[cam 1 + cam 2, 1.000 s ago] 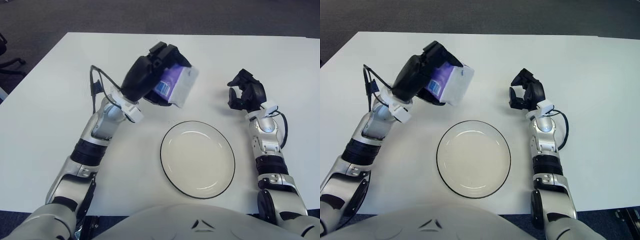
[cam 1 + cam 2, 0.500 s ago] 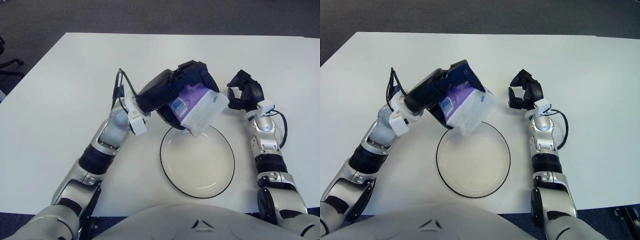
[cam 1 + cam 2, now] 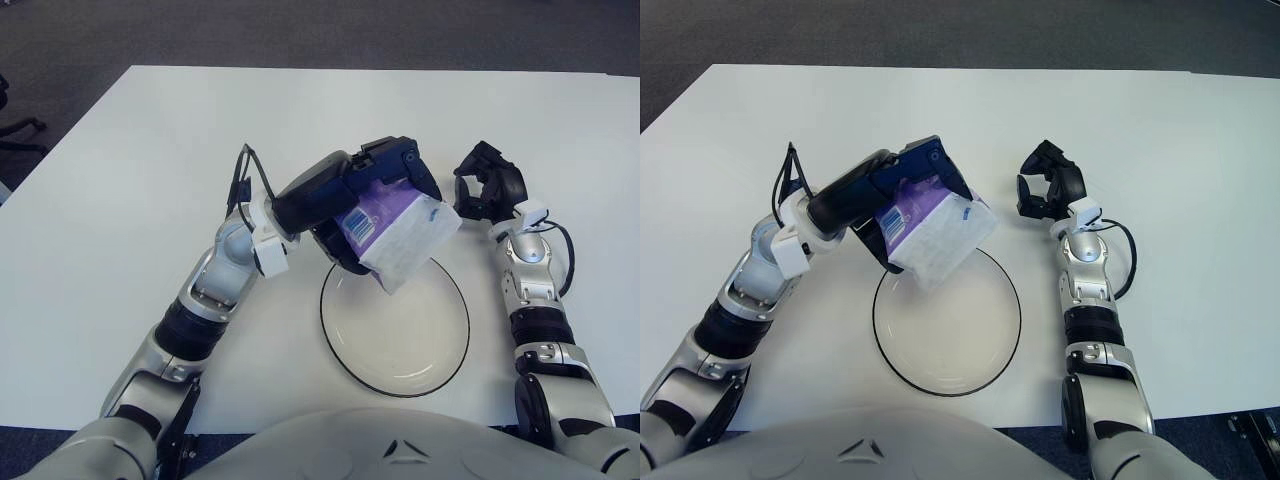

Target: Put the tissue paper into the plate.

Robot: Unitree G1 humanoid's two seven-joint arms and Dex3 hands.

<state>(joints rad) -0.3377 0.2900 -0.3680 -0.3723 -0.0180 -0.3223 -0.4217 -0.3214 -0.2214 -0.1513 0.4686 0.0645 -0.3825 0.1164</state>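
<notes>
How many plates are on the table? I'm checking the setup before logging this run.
1: the plate lies on the white table in front of the robot, partly under the tissue pack held by the left hand.

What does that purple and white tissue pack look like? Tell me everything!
The soft, plastic-wrapped pack of tissue paper is purple at one end and white at the other, with a small blue mark. The robot's black left hand grips its purple end, holding it tilted in the air, white end sticking out over the far rim of the round white plate.
</notes>
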